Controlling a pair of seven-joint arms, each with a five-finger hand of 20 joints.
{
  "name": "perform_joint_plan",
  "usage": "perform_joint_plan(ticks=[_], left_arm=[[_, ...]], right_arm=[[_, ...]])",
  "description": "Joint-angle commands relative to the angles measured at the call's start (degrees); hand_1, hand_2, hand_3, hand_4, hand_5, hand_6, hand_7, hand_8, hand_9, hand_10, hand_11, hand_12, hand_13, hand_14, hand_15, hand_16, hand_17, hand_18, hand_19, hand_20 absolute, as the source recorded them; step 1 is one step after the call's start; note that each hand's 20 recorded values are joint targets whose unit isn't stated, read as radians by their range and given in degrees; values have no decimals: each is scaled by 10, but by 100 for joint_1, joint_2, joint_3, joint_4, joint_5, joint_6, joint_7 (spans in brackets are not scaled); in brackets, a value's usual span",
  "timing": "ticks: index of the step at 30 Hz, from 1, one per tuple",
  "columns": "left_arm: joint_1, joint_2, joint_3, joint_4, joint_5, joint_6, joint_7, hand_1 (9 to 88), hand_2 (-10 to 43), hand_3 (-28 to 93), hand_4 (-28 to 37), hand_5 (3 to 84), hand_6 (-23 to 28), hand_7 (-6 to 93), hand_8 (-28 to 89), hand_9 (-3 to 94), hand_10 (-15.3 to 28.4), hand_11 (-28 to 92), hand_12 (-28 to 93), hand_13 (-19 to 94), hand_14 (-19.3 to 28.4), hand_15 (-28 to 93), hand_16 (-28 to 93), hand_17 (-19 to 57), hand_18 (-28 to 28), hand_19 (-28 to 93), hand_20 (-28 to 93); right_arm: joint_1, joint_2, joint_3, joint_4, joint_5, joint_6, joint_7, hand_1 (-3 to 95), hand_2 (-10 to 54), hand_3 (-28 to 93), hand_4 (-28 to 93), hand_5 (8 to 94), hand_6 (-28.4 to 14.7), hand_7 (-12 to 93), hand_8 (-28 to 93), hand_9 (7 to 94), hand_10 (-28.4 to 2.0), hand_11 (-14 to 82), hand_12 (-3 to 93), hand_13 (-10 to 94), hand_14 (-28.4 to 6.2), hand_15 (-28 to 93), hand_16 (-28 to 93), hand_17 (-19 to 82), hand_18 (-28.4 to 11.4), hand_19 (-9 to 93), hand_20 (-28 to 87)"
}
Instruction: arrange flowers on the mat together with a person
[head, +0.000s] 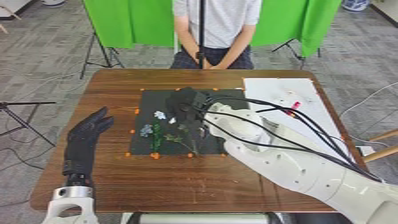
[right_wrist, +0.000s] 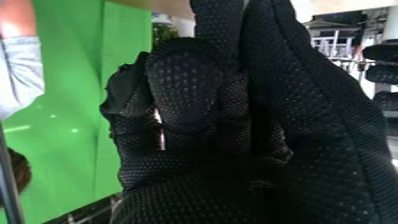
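In the head view, the dark mat (head: 147, 148) lies on the brown wooden surface (head: 114, 175), with small orange marks around its edges. The right arm (head: 284, 165) comes in across the right side of the surface, and the right hand (head: 185, 100) is at the far part of the mat. The right hand is mostly closed, but I cannot tell whether it has hold of anything

Flowers lie on the mat, on the side nearer the left hand (head: 84, 135): a white flower (head: 160, 114) and a pale blue flower (head: 146, 130) near a green stem (head: 156, 139). A thin leafy sprig (head: 184, 143) lies on the mat too, between the green stem and the right arm

The left hand is beside the mat, apart from it, with its fingers straight, pointing toward the far side, and nothing in them. I cannot tell whether it touches the surface

On the right side of the surface is a white sheet (head: 266, 85), with small pale things (head: 290, 95) and a red item (head: 296, 105) on it. Beyond the surface hangs a green curtain (head: 133, 25)
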Motion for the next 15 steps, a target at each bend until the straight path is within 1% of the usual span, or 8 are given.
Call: perform_joint_plan(ticks=[1, 2, 5, 7, 11, 15], left_arm=[[63, -17, 43, 34, -13, -55, -41, 211, -57, 719, -205, 465, 33, 111, -60, 478, 141, 160, 128, 374, 164, 133, 5, 65, 108, 67, 151], [80, -24, 39, 25, -15, -56, -38, 211, -57, 719, -206, 465, 33, 111, -60, 478, 141, 160, 128, 374, 164, 133, 5, 65, 108, 67, 151], [37, -6, 41, 41, -17, -57, -51, 211, -58, 720, -205, 465, 33, 111, -60, 477, 140, 160, 128, 374, 164, 133, 4, 65, 108, 68, 152], [54, -10, 35, 35, -13, -36, -53, 210, -58, 721, -204, 465, 33, 111, -60, 477, 141, 160, 128, 374, 164, 133, 5, 65, 109, 68, 152], [40, -12, 35, 38, -10, -41, -78, 211, -58, 720, -205, 465, 33, 111, -60, 477, 140, 160, 128, 374, 164, 133, 4, 65, 108, 68, 151], [56, -15, 38, 30, -12, -46, -56, 211, -58, 720, -204, 465, 33, 111, -60, 477, 140, 160, 127, 373, 165, 133, 4, 65, 108, 68, 151]], right_arm=[[-44, -88, -102, -90, -144, -281, 9, 620, -95, 579, -242, 784, 38, 252, 57, 869, -92, 77, 450, 827, -44, 600, 316, 400, -198, 811, 508], [-59, -97, -94, -98, -143, -332, -5, 618, -95, 580, -242, 784, 38, 252, 57, 869, -92, 77, 450, 826, -44, 600, 316, 400, -199, 811, 508], [-58, -89, -98, -96, -140, -340, 35, 611, -95, 579, -241, 783, 38, 249, 54, 868, -93, 74, 447, 824, -45, 600, 316, 398, -201, 809, 509], [-67, -91, -65, -94, -127, -398, 17, 606, -95, 580, -240, 781, 37, 247, 52, 864, -94, 72, 444, 822, -46, 599, 316, 395, -202, 808, 510], [-89, -96, 1, -79, -158, -440, -10, 592, -95, 589, -245, 772, 34, 237, 51, 855, -95, 67, 432, 817, -45, 599, 317, 392, -203, 805, 512], [-104, -62, 6, -94, -218, -497, -40, 584, -95, 583, -242, 763, 32, 226, 40, 842, -98, 66, 409, 813, -46, 599, 316, 392, -203, 803, 513]])
